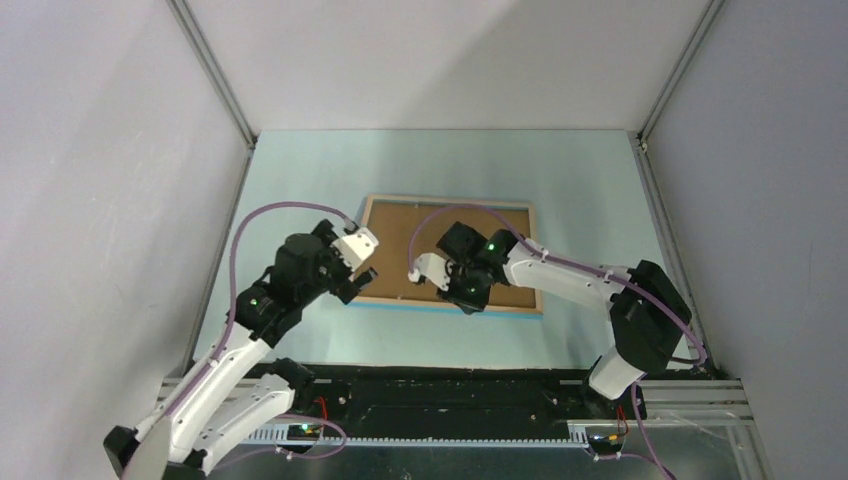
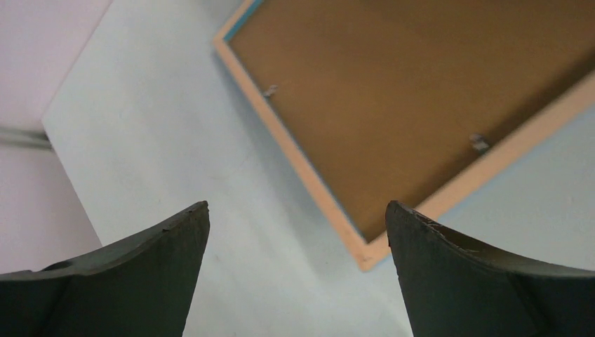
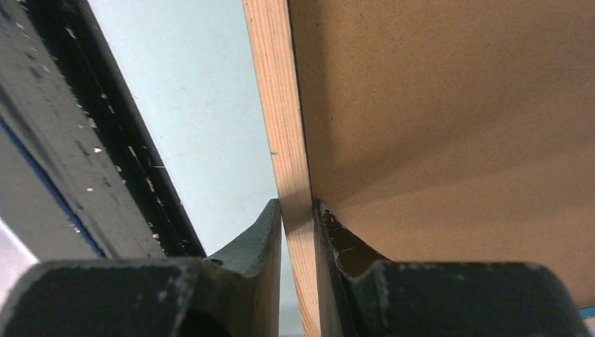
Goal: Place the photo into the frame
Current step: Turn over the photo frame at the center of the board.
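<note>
At the near rail, right hand: the right hand (image 1: pixel 470 300) is pinched narrow on the frame (image 1: pixel 450 200). In its wrist view the right hand (image 3: pixel 298 210) has one finger outside the light wood rail (image 3: pixel 277 105) and the other inside, against the backing board (image 3: pixel 456 105).
Left hand: the left hand (image 1: pixel 365 285) is spread wide and holds nothing. It hovers over the counter (image 1: pixel 330 170) just beside the frame's near left corner, and its own view shows the left hand (image 2: pixel 296 210) clear of the rim (image 2: pixel 309 182).
Frame, place: it sits mid-counter between the two hands, well short of the far wall.
Frame, facing: back up. The brown backing board (image 1: pixel 400 240) shows inside the wood rim, and a strip of blue shows along the near edge, so the blue front looks to face down.
Frame, long axis: it runs left to right across the counter, slightly skewed, with the right end a little nearer the arms.
Tabs: two small metal tabs (image 2: pixel 269 90) sit on the backing board (image 2: pixel 421 91) near the rim; I cannot tell whether they are turned in or out.
Photo: not visible in any view; I cannot tell whether it lies under the board.
Done: the frame is gripped, with its back exposed.
Left, as judged: either the board must be lifted and the print seated, or the frame only needs closing and turning over.
</note>
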You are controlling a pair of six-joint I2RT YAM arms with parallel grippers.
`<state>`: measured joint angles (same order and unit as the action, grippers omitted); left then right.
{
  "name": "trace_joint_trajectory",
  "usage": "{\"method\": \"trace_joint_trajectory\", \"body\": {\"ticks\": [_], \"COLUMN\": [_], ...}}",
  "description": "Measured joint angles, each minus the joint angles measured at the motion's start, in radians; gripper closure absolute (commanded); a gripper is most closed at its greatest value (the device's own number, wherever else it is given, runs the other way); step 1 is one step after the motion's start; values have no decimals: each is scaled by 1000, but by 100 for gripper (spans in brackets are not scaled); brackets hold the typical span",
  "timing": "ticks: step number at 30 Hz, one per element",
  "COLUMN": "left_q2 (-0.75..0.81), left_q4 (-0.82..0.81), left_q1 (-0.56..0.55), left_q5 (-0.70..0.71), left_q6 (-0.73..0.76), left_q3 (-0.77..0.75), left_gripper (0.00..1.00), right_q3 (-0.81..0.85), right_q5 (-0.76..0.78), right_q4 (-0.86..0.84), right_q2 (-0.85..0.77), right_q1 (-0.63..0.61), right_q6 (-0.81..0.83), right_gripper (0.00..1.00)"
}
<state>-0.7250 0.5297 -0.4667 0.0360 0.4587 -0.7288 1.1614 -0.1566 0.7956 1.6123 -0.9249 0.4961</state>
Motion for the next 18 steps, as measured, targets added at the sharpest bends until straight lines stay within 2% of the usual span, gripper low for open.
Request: {"method": "trace_joint_trajectory", "body": {"ticks": [6, 18], "left_q2": [-50, -187], "left_q4": [30, 58], "left_q1": [-223, -397], "left_q5": [82, 115], "left_q6": [73, 191], "left_q3": [-2, -112], "left_gripper": [0, 1], "right_q3": [166, 446], "right_q5": [-119, -311], "right_q4": [124, 350], "right_q2": [12, 109], "right_q1": [89, 238], "right_q6": [16, 53], "right_gripper": [100, 100]}}
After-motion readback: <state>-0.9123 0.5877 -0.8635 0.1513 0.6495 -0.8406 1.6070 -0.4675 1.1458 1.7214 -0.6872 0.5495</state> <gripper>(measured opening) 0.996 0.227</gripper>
